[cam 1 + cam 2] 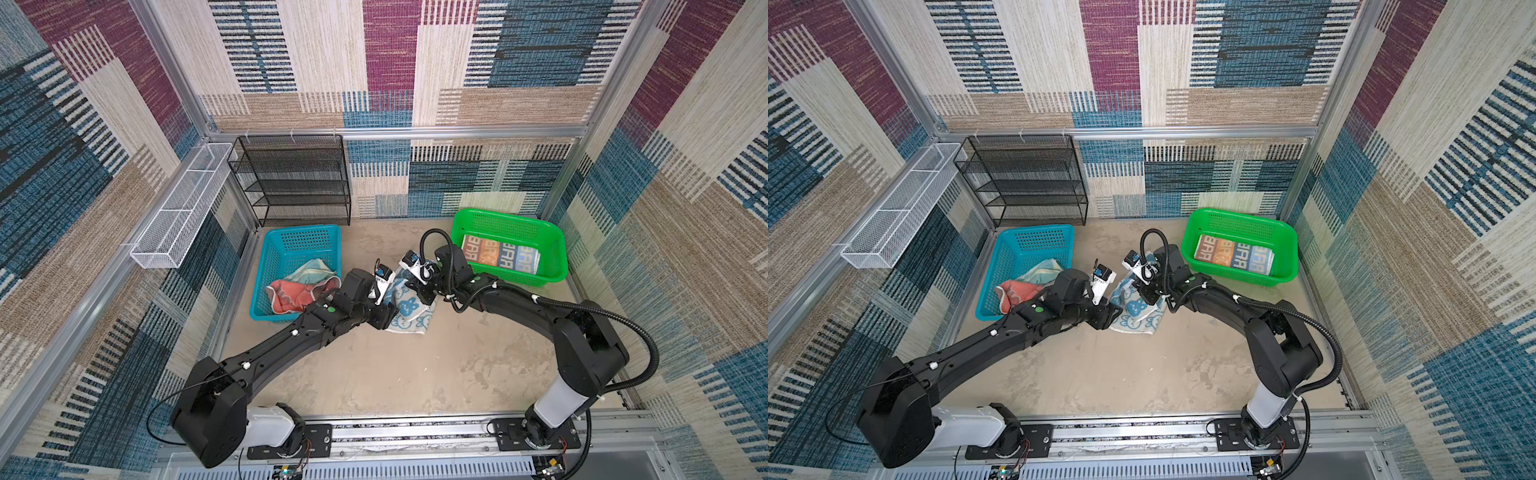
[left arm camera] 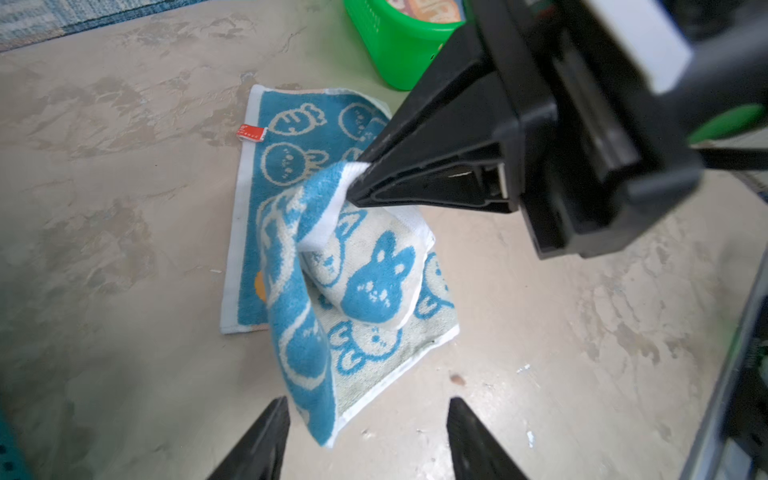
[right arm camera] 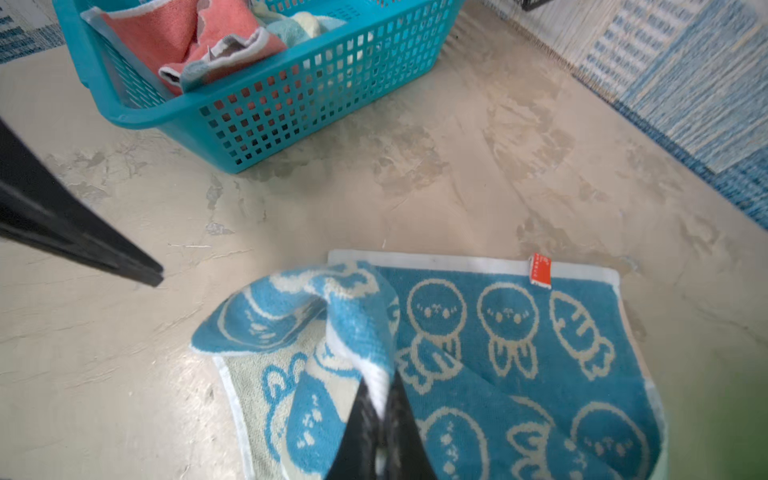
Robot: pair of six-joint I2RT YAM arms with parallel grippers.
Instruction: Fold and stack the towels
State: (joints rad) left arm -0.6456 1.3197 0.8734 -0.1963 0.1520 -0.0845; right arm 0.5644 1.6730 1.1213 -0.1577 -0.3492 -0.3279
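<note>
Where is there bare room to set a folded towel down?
Widest bare table: between the rabbit towel and the near rail. A smaller strip lies between blue basket and green basket. Crowded: at the towel, where left end effector and right end effector meet.

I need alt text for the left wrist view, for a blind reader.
The right gripper, shut, pinches a white-edged corner of the blue rabbit towel and holds it raised above the rest, which lies on the beige table. The left gripper is open and empty, close to the towel; a green basket stands beyond.
</note>
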